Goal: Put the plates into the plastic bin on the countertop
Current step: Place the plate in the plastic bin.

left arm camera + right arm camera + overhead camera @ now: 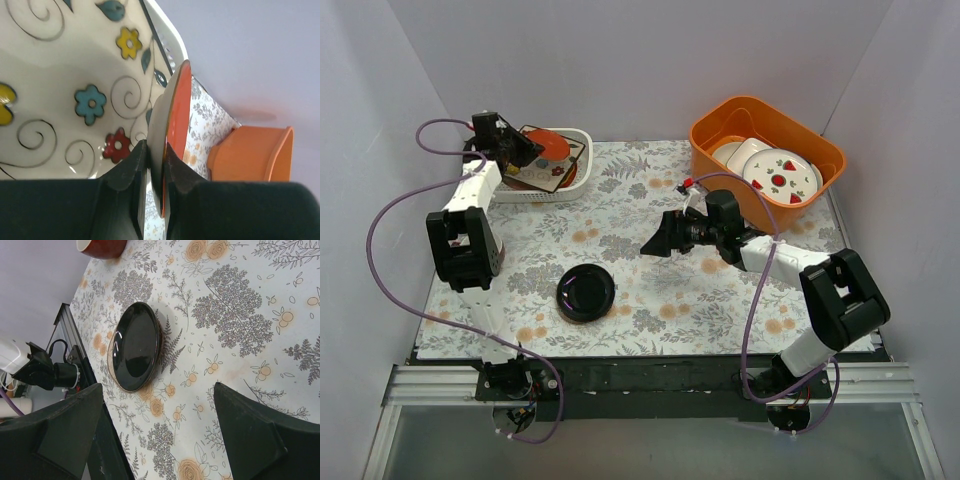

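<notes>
The red plate (180,110) is gripped by its rim in the clenched left jaws, at the bin (535,197) in the far left corner of the table (650,180). It is close beside the cream plate (75,75). Whether it rests on the stack there cannot be told.

For a clean release, the plate should be lowered until its weight is borne by the plates beneath. Only then should the jaws be opened, so that nothing is dropped or left leaning on the bin wall. The jaws are best drawn straight back off the rim, without the stack being dragged.

The right jaws are spread wide and hold nothing. They are aimed at the dark dish (136,346), which lies alone on the table and is judged the next to be fetched.
</notes>
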Robot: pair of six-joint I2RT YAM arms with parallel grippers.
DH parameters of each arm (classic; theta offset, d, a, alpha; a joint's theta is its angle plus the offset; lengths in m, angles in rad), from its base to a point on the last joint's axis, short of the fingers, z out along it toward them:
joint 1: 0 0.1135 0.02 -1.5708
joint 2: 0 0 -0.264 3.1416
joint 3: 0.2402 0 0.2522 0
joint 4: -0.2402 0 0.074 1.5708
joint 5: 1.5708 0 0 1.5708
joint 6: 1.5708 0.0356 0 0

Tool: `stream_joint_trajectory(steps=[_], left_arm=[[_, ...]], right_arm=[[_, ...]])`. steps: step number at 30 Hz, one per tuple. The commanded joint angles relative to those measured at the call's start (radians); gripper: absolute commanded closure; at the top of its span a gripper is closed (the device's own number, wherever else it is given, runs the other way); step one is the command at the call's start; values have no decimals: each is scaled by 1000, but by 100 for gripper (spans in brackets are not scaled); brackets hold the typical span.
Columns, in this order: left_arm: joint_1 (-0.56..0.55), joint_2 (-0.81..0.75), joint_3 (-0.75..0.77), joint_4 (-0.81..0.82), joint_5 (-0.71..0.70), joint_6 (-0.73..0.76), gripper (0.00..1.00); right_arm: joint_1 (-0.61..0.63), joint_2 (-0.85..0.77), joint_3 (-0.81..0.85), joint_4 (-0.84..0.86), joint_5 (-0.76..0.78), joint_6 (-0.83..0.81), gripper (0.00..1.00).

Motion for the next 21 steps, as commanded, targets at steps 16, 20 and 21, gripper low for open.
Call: stream_joint_trajectory(steps=[16, 20, 21], left_arm=[[32, 76, 83, -56, 9, 49, 100], [33, 82, 79, -64, 10, 60, 87], [35, 82, 79, -64, 16, 63, 75]], right_arm=[[-8, 57, 39, 38, -70, -13, 2], [-8, 63, 48, 25, -85, -16, 2], [-8, 62, 51, 20, -88, -19, 2]])
